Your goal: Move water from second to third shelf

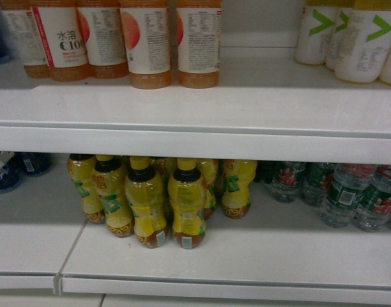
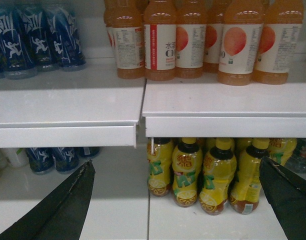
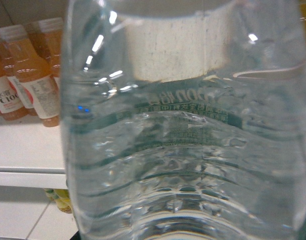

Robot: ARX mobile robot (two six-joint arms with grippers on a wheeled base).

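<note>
Upper shelf [image 1: 195,105], white: row of orange drink bottles [image 1: 144,41] w/ white labels at far left-centre, pale bottles w/ green chevron labels [image 1: 361,38] at far right. Lower shelf [image 1: 234,262], white: cluster of yellow lemon-tea bottles [image 1: 147,201], yellow caps, standing upright at centre; group of clear water bottles w/ green labels [image 1: 349,192] at right, upright, partly under the upper shelf's front edge; dark blue bottles [image 1: 16,169] at far left, mostly hidden. No arm or gripper shows in the head view. Left wrist view: left gripper [image 2: 178,200], two black fingers [image 2: 63,205] at the lower corners, spread wide, nothing between them; beyond them the same yellow bottles on the lower shelf, orange bottles above, blue sports-drink bottles w/ white figures [image 2: 38,37] on the upper shelf at left. Right wrist view: water [image 3: 188,150], one clear ribbed bottle, fills nearly the whole frame, very close to the lens, green printed band w/ text across its middle; orange bottles and a shelf edge show behind it at left. The right gripper's fingers are not visible, so whether it clamps the bottle can't be told, though the bottle sits about where a held item would. This bottle can't be picked out in the head view, so its shelf can't be told.
</note>
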